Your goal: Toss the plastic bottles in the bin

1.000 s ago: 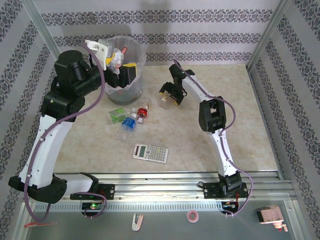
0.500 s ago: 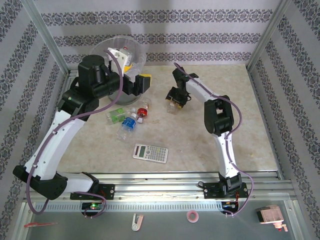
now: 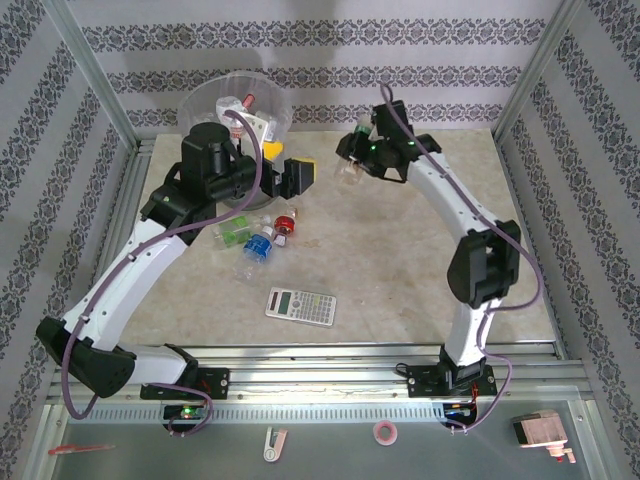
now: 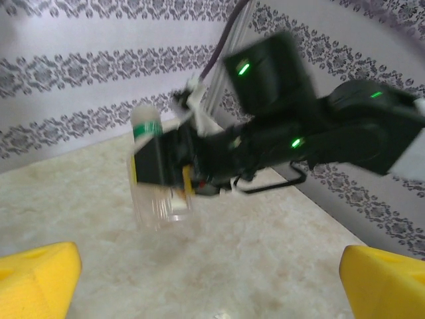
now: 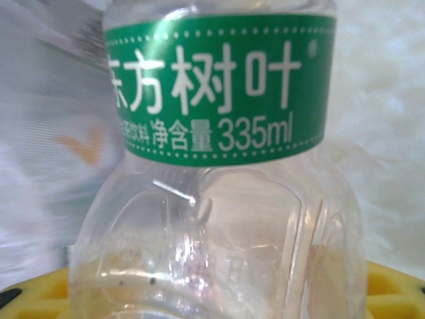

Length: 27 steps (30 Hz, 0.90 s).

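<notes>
My right end effector (image 3: 352, 158) is clamped on a green-label bottle (image 5: 219, 199), airborne at 4 o'clock of the bin (image 3: 278, 100). Left end effector (image 3: 293, 178) gapes empty between them; swinging across risks a collision, dropping it.

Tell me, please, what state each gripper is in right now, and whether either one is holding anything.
Left gripper: open, holding nothing.
Right gripper: closed on a clear plastic bottle with a green label.
</notes>
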Each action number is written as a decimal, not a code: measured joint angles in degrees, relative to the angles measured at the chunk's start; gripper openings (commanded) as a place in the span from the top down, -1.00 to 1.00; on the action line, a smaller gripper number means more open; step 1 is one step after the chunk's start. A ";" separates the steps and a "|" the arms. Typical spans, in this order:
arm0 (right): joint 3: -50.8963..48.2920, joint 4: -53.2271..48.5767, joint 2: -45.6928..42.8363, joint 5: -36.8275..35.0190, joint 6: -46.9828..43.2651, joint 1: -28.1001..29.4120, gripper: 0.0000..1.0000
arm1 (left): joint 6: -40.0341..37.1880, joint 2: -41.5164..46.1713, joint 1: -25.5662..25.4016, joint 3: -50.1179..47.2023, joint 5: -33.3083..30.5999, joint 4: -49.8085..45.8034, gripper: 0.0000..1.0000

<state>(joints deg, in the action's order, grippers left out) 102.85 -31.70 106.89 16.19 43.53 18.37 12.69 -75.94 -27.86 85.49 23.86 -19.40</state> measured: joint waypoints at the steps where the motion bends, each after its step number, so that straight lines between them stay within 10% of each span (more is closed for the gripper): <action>1: -0.04 1.33 -1.46 0.92 0.02 -0.48 0.32 | 0.76 -0.09 -0.22 -0.87 0.17 0.70 -1.00; 27: -9.01 13.97 -18.18 18.03 5.42 -1.66 0.31 | 15.13 -11.39 -3.67 -4.33 6.12 22.23 -1.00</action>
<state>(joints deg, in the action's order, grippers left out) 93.84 -17.74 88.71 34.22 48.95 16.71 27.81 -87.33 -31.53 81.17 29.98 2.83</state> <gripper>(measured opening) 0.557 0.998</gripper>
